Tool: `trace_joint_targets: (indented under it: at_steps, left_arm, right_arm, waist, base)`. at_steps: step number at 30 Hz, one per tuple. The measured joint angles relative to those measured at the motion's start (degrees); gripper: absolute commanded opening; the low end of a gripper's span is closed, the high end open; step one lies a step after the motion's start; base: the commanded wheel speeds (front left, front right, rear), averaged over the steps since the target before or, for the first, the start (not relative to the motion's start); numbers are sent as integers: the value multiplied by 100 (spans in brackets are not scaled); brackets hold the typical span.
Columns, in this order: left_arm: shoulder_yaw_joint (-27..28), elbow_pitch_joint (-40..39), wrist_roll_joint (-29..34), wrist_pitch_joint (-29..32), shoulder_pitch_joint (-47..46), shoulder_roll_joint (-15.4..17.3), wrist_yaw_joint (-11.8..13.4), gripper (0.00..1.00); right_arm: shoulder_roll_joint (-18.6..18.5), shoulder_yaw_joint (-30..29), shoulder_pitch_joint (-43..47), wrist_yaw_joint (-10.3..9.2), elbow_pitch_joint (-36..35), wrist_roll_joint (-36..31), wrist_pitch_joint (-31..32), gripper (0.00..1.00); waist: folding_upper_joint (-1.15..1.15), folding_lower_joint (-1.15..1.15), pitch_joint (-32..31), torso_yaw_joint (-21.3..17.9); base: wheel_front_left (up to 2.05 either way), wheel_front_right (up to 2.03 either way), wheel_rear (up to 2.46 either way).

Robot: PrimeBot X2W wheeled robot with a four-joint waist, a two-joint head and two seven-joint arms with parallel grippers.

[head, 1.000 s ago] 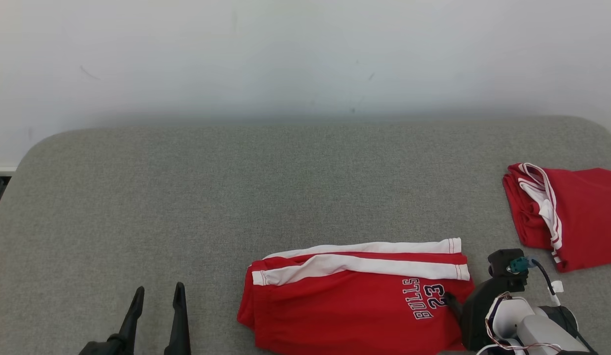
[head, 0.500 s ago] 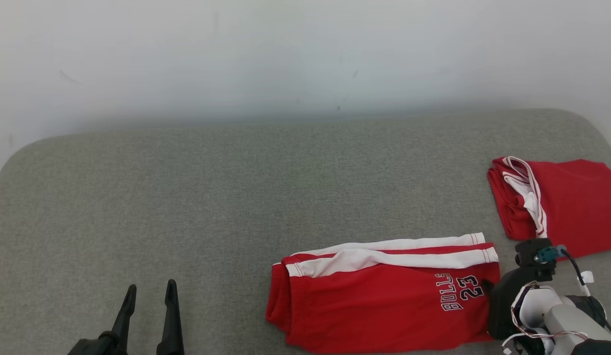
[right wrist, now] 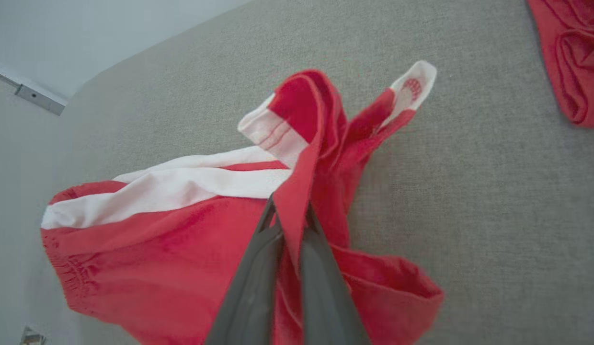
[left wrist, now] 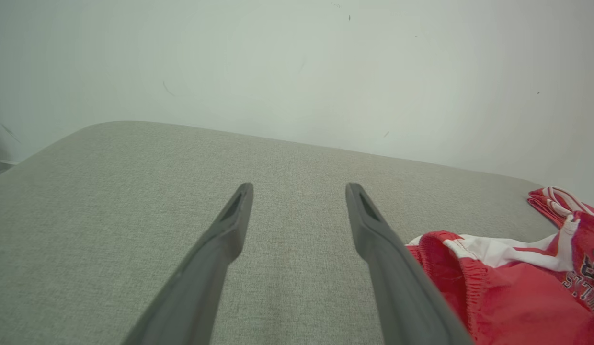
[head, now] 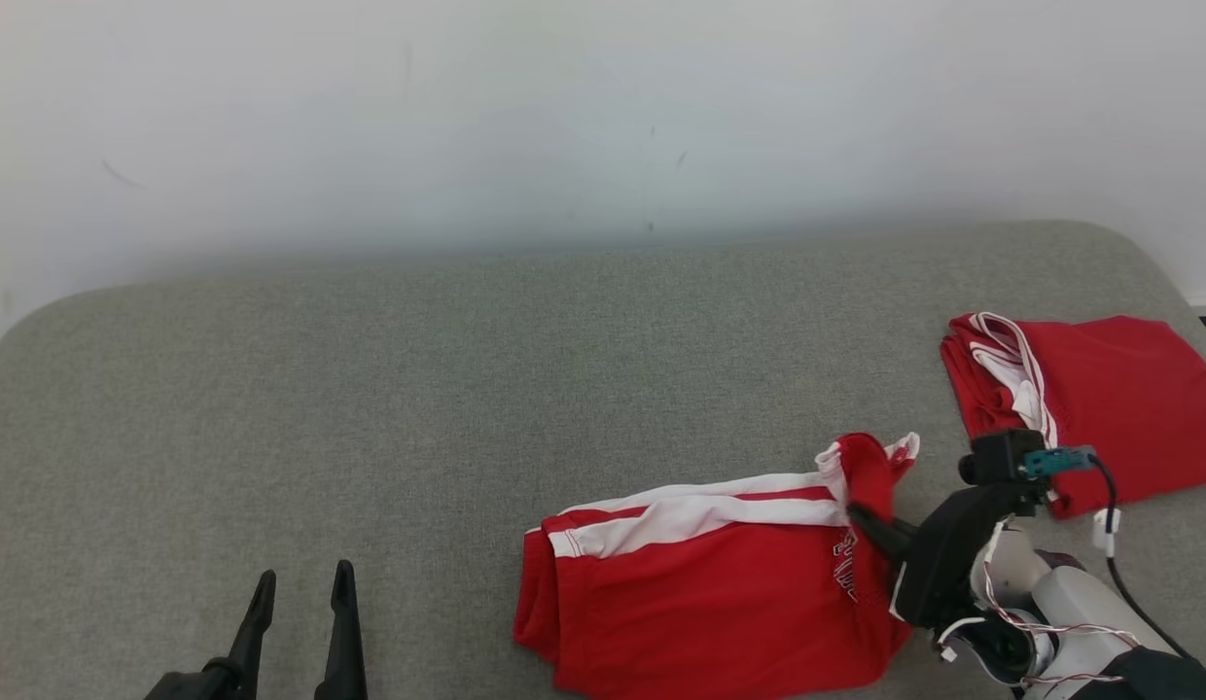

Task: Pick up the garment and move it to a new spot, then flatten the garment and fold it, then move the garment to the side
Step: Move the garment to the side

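Shorts (head: 720,603), red with white side stripes, lie folded on a grey padded surface (head: 418,389), near the robot and to its right. The right gripper (head: 861,515) is pinched closed on the leg-hem end, which is lifted and bunched; the waistband end rests flat. The left gripper (head: 301,593) sits at the near left, fingers spread wide and holding nothing, well apart from the shorts. A second folded red garment (head: 1099,389) lies farther right.
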Motion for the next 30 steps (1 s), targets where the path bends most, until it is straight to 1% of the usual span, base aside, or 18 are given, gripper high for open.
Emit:
trace_joint_targets:
  at_steps: [3,4,9,13,23,24,27,30]
  left_arm:
    - [-5,25,-16,0,1,-3,-1,100]
    - [-5,25,-16,0,1,-3,-1,100]
    - [-51,67,-21,9,-1,-30,-48,100]
    - [-57,70,-27,20,-2,-41,-52,100]
    - [-152,109,-27,52,-52,-63,-96,100]
    - [-158,135,-27,58,-101,-70,-96,100]
    - [-156,153,-29,58,-127,-82,-96,100]
    - [-187,178,-30,58,-133,-98,-101,100]
  right_arm:
    - [-9,238,106,-2,-633,377,311,0]
    - [-9,238,106,-2,-633,377,311,0]
    - [58,521,347,-2,-1657,1095,750,0]
    - [208,556,417,-2,-2115,1424,893,0]
    - [554,546,415,-4,-2213,1415,850,0]
    - [642,566,406,-96,-2116,1361,784,0]
    - [748,691,350,-265,-1860,1139,708,0]
    - [853,764,304,-364,-1644,1023,626,0]
  waist:
    - [0,0,-36,3]
    - [0,0,-36,3]
    - [0,0,-84,68]
    - [0,0,-107,133]
    - [0,0,-80,361]
    - [0,0,-69,412]
    - [0,0,-50,482]
    - [0,0,-26,536]
  base:
    - [0,0,0]
    - [0,0,0]
    - [0,0,0]
    - [0,0,0]
    - [0,0,0]
    - [0,0,0]
    - [0,0,0]
    - [0,0,0]
